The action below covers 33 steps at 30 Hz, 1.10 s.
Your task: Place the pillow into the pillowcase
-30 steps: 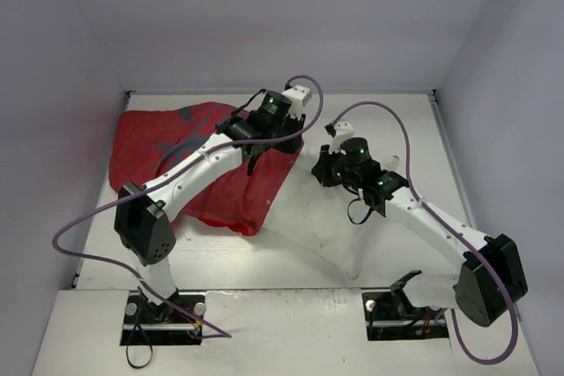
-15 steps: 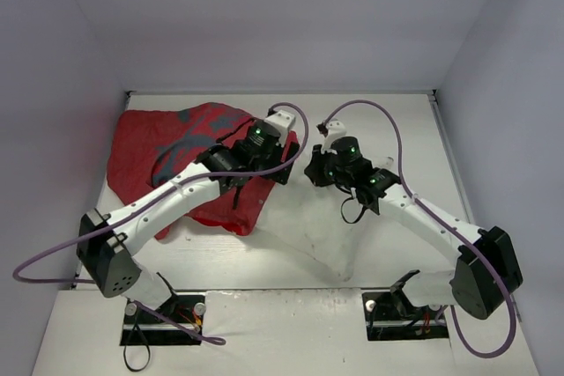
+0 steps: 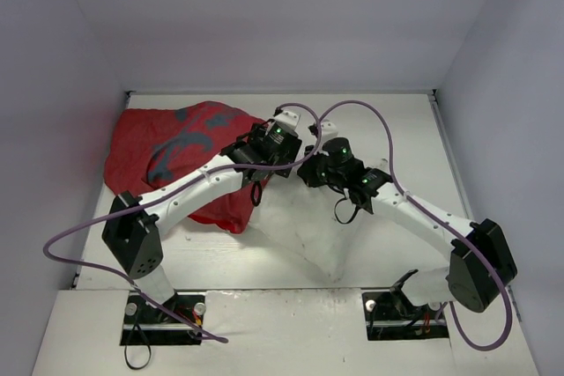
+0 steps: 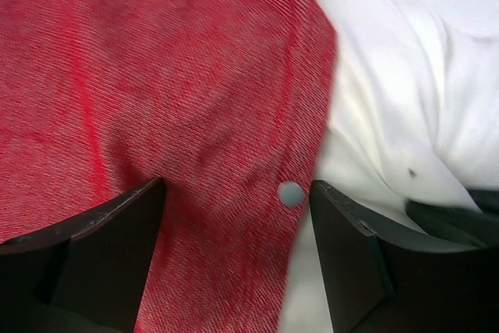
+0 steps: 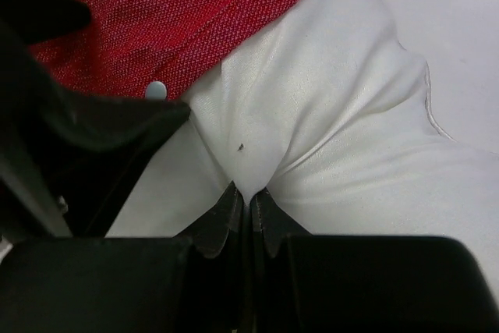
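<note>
Only wrist views | left pincer (image 4: 238,189) apart over pillowcase (image 4: 156,76) | right pincer (image 5: 246,193) pinching pillow (image 5: 335,115)

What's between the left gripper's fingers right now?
Left wrist view: the pillowcase, its red hem edge and a small grey snap, lies between the open fingers of the left gripper.

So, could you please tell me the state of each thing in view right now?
pillowcase: crumpled on the table, its edge lapping over the pillow.
pillow: mostly outside the pillowcase, with one fold pinched.
left gripper: open, jaws either side of the pillowcase's edge.
right gripper: shut on a fold of the pillow.
</note>
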Available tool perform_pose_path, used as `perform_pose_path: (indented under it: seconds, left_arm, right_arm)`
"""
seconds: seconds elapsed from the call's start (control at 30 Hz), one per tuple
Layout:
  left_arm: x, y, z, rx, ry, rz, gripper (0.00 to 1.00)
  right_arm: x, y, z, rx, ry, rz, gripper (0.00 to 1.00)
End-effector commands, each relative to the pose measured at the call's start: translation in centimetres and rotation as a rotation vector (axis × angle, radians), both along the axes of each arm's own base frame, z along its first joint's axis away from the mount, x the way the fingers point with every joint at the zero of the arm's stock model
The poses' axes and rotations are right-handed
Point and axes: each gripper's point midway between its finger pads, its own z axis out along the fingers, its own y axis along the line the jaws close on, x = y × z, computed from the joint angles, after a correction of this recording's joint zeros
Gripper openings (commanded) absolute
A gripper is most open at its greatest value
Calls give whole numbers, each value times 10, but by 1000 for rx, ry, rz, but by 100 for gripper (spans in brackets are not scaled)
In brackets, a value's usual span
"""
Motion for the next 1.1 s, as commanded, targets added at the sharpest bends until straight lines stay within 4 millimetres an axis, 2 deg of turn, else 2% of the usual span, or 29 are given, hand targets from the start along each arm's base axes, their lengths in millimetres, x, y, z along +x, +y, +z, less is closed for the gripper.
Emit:
perform_pose_path:
  seconds: [0.0, 0.13, 0.23, 0.27, 0.3, 0.37, 0.4, 0.43, 0.53, 0.57, 0.63, 0.67, 0.73, 0.77, 0.8, 0.87, 0.9, 0.93, 0.97, 1.0, 1.03, 1.07]
  left_arm:
    - [27, 21, 42, -19, -135, 108, 70]
    - [31, 24, 33, -16, -106, 105, 58]
    - [29, 21, 28, -34, -80, 81, 33]
    - [27, 18, 27, -46, -68, 63, 19]
    - [26, 16, 28, -54, -65, 54, 12]
    - [19, 8, 44, -103, -72, 3, 0]
    - [16, 3, 55, -130, -80, -26, 0]
    - [12, -3, 83, -191, -116, -60, 0]
    - [-23, -52, 126, -396, -68, -296, 0]
    - [-47, -82, 151, -550, -4, -429, 0]
    - [-75, -115, 172, -751, 100, -576, 0]
    - [-84, -123, 173, -794, 139, -613, 0]
    - [-91, -129, 166, -828, 190, -629, 0]
    - [-88, -125, 146, -791, 209, -588, 0]
    - [-84, -118, 135, -760, 207, -547, 0]
    - [-66, -91, 117, -709, 195, -434, 0]
    - [-62, -80, 100, -693, 220, -387, 0]
    - [-59, -68, 101, -690, 207, -352, 0]
    - [-47, -47, 89, -622, 181, -268, 11]
    - [-46, -35, 87, -586, 160, -232, 23]
    - [-42, -19, 81, -512, 134, -184, 41]
    - [-42, -10, 80, -488, 122, -157, 49]
  right_arm:
    - [-4, 15, 12, 51, -12, 34, 0]
    - [-2, 16, 10, 49, -15, 34, 0]
    - [0, 20, 10, 56, -15, 42, 0]
    - [0, 22, 9, 61, -15, 45, 0]
    - [0, 23, 8, 61, -13, 51, 0]
    - [0, 26, 6, 68, -7, 67, 0]
    - [-1, 30, 9, 83, -11, 81, 0]
    - [-1, 32, 10, 91, -10, 86, 0]
    - [1, 40, 15, 145, -13, 93, 0]
    - [2, 43, 18, 167, -11, 87, 0]
    - [4, 51, 25, 245, -11, 79, 0]
    - [7, 55, 34, 285, -31, 75, 0]
    - [12, 56, 36, 307, -34, 46, 0]
    - [14, 57, 36, 312, -39, 35, 0]
    - [15, 56, 36, 311, -43, 25, 0]
    - [20, 54, 32, 300, -47, 5, 0]
    - [20, 53, 30, 294, -47, 3, 0]
    - [20, 53, 28, 288, -46, 3, 0]
    - [21, 52, 27, 278, -51, 6, 0]
    - [21, 51, 25, 269, -53, 6, 0]
    - [19, 49, 22, 261, -54, 7, 0]
    - [18, 48, 21, 251, -59, 12, 0]
